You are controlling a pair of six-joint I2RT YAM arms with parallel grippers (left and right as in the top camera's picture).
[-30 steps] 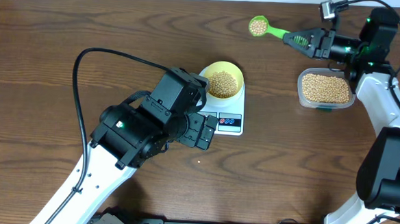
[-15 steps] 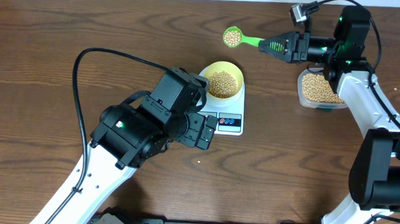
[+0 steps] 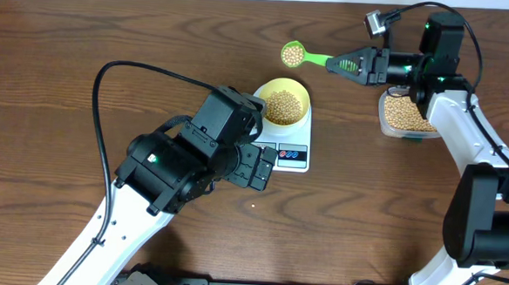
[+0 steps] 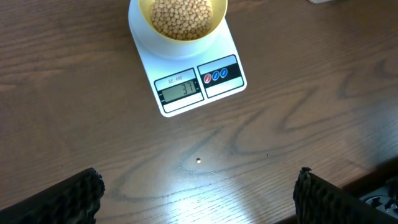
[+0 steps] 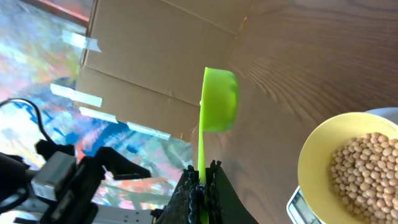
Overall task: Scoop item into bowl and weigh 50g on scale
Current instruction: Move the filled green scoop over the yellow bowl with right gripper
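Green plastic marked the scoop, whose round cup carried a small heap of tan beans and sat past the far edge of the scale, roughly in line with the bowl and apart from it. The right gripper was clamped shut on the scoop's handle, out to the far right of the scale. In the right wrist view the scoop showed edge-on, rising from between the closed fingers, with the bowl's rim low to one side.

On the far half of the white scale stood the pale yellow bowl, touching the platform and holding a bed of beans that covered its bottom. The near half of the scale carried a grey display, whose digits looked like 37, with red and blue buttons just beside it.

The left gripper hung just off the near left corner of the scale with its jaws spread wide and nothing between them. Its two dark fingertips sat at the lower corners of the left wrist view, which looked onto the scale.

One loose bean lay on the wooden table near the front of the scale. A clear tub of beans stood well to the right of the scale, partly under the right arm.
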